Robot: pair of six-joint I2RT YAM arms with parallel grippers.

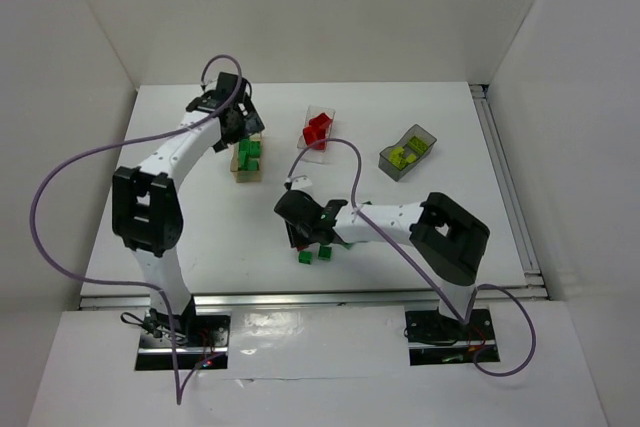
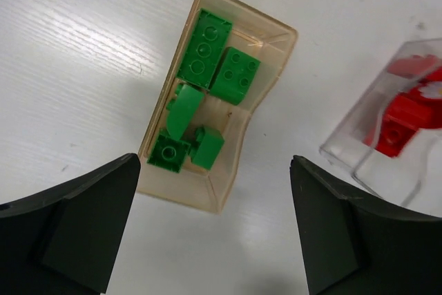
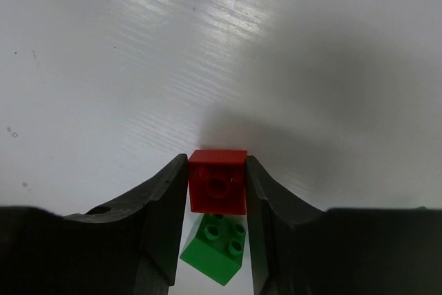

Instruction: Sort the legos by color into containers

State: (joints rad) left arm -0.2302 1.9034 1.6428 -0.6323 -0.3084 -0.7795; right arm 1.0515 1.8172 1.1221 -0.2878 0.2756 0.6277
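The right fingers (image 3: pixel 152 219) are pinching a red brick (image 3: pixel 218 182) just beside a green brick (image 3: pixel 215 245) near the tabletop's (image 1: pixel 200 247) near edge. The left fingers (image 2: pixel 69 233) are hovering wide open, empty, above the tan box (image 2: pixel 186 195) holding green bricks (image 2: pixel 204 46).

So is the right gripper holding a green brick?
No, the right gripper clamps a red brick; a green brick lies loose close by.

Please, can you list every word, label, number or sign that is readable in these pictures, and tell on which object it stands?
There are none. The green legos, the red lego, the tan container, the clear container and the dark container show no legible word, number or sign in any view.
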